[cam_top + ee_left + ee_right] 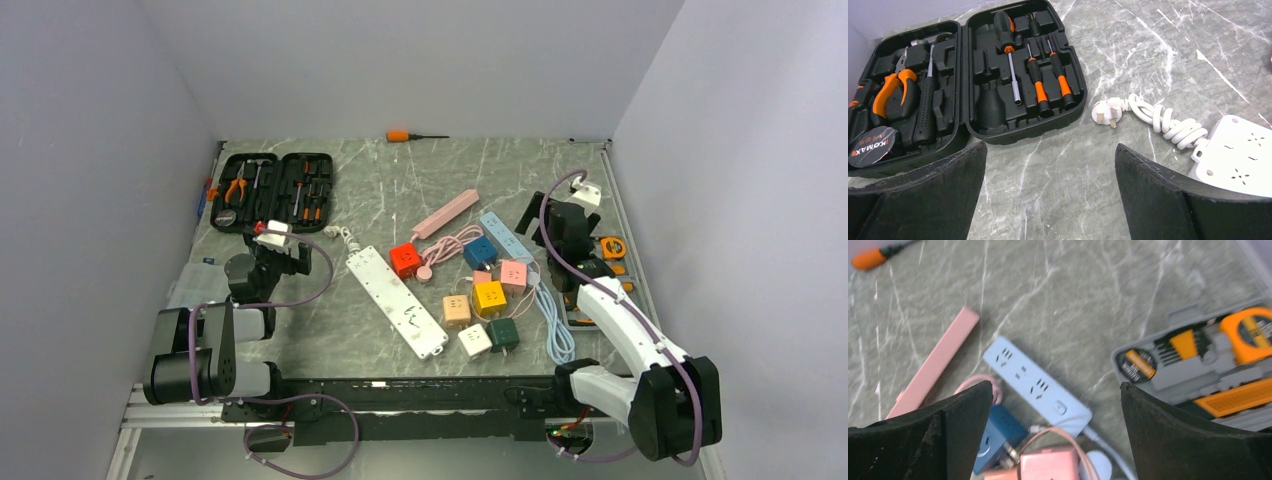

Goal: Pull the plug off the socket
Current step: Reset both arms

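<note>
While the left tool point(1050, 148) hangs with its jaws wide apart and nothing between them, a black case point(993, 107) lies open on the bench point(1158, 55) just beyond it, with pliers point(890, 92) and screwdrivers point(1038, 85) in their slots. Right of the case a white plug point(1106, 111) lies loose, its coiled cord point(1168, 122) running to a white strip point(395, 300). Mid-bench, a pink plug point(424, 272) sits against a red cube point(405, 258) among other coloured cubes point(490, 295); whether it is seated there I cannot tell. A pink strip point(935, 362) and a blue strip point(1035, 385) lie further right. The right tool point(1055, 386) hovers over them, jaws spread and empty, beside a grey tray point(1198, 365).
</note>
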Robot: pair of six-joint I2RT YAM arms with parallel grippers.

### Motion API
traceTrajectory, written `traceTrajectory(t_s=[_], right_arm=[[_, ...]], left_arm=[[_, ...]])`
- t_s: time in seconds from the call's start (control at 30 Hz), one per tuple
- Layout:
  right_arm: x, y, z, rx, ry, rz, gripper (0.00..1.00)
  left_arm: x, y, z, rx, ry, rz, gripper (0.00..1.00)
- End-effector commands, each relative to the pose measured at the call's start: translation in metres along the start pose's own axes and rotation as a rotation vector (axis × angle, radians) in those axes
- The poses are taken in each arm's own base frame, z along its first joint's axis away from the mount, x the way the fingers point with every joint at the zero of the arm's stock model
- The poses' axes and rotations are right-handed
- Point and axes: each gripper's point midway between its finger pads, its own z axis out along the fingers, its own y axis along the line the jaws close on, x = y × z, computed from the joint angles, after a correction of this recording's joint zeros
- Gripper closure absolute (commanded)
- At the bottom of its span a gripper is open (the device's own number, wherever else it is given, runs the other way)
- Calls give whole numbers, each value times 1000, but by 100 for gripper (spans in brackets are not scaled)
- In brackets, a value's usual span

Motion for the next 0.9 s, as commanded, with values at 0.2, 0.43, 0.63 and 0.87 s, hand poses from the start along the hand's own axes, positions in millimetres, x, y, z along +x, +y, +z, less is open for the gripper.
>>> traceTrajectory(t_s=[0.2,0.43,0.63,0.87], right_arm=[[-80,-63,-2,265,-403,15,0],[-53,-110,9,371,-479,-20,0],[-26,-112,28,353,-422,-29,0],[-8,-113,21,303,-453,-42,0]], left_arm=[[-20,4,6,-2,-62,15,1],[-20,3,6,-1,-62,14,1],[-20,4,6,-2,-62,14,1],[-20,4,6,-2,-62,14,1]])
